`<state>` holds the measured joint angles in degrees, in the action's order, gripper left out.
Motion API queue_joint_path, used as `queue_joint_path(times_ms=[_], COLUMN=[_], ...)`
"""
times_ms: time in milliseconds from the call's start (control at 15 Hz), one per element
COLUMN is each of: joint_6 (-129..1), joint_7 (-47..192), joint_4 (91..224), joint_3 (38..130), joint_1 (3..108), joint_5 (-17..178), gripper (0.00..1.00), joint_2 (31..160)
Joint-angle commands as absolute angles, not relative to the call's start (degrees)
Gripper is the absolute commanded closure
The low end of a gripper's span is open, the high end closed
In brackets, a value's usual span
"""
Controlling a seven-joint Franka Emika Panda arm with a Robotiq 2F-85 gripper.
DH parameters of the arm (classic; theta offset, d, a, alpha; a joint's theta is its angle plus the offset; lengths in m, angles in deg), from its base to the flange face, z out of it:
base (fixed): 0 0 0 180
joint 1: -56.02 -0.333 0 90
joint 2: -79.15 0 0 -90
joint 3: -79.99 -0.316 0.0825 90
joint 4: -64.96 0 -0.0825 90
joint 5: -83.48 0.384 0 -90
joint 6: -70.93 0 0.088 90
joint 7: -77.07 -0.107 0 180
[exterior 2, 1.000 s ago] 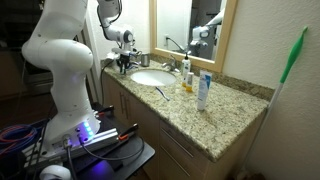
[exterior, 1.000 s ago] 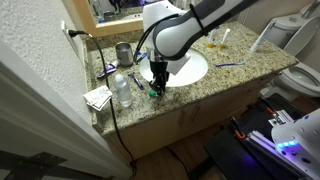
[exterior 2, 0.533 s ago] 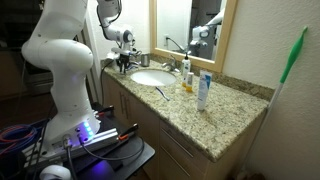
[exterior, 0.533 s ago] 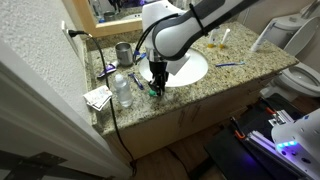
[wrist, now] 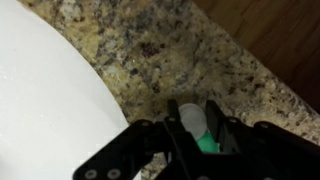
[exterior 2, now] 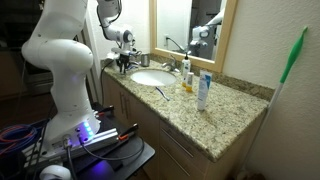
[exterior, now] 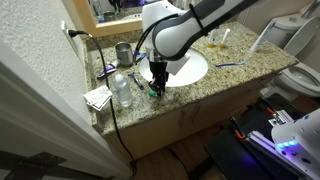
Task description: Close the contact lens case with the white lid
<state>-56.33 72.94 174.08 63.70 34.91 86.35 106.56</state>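
In the wrist view my gripper [wrist: 196, 118] is down at the granite counter, between the white sink basin and the counter's front edge. Its two dark fingers [wrist: 215, 115] press on either side of the small round white lid [wrist: 191, 118]. The green part of the contact lens case [wrist: 208, 146] shows right beneath the lid, between the fingers. The rest of the case is hidden by the gripper. In both exterior views the gripper [exterior: 156, 86] [exterior 2: 124, 67] points straight down at the counter, with a green speck of the case [exterior: 152, 93] at its tips in one of them.
A clear bottle [exterior: 122, 92] and folded papers [exterior: 97, 97] sit beside the gripper. A metal cup [exterior: 123, 52] stands behind. The white sink [exterior: 188, 68] is right next to the gripper, with a toothbrush [exterior: 230, 65] beyond. A white tube [exterior 2: 203, 90] stands farther along the counter.
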Motion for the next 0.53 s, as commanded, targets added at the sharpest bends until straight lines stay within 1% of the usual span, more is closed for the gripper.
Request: queue_joint_path(times_ms=[0, 67, 267, 400, 467], joint_6=[-55.3, -55.2, -55.7, -55.9, -56.3], joint_7=[73.2, 73.3, 73.3, 73.1, 72.9], joint_4=[173.5, 173.4, 173.5, 174.1, 175.0], joint_3=[63.7, 63.6, 63.6, 63.6, 63.6], joint_1=[35.0, 35.0, 34.9, 34.8, 34.7], joint_5=[87.0, 87.0, 86.9, 86.7, 86.5], gripper=[0.41, 0.36, 0.14, 0.02, 0.00], joint_2=[107.3, 107.4, 107.1, 106.3, 105.1])
